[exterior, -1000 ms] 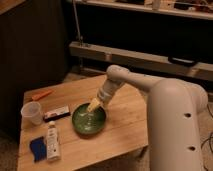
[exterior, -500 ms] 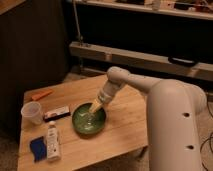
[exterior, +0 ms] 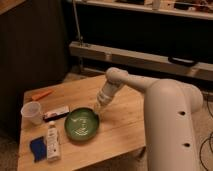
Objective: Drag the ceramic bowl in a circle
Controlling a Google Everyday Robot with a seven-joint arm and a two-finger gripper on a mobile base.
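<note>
The green ceramic bowl (exterior: 82, 123) sits on the wooden table (exterior: 120, 125), near its middle front. It is round, shallow and glossy with a dark rim. My white arm reaches in from the right. The gripper (exterior: 96, 108) is at the bowl's upper right rim, touching or hooked on it. The translucent plastic cup (exterior: 32, 113) stands to the left of the bowl, apart from it.
A dark flat bar (exterior: 56, 113) lies between cup and bowl. A white bottle (exterior: 52, 141) and a blue sponge (exterior: 38, 148) lie at the front left. An orange tool (exterior: 41, 94) lies at the back left. A metal shelf rail (exterior: 150, 57) runs behind the table.
The bowl has slid to the left and a little toward the front of the table, closer to the dark bar and the bottle.
</note>
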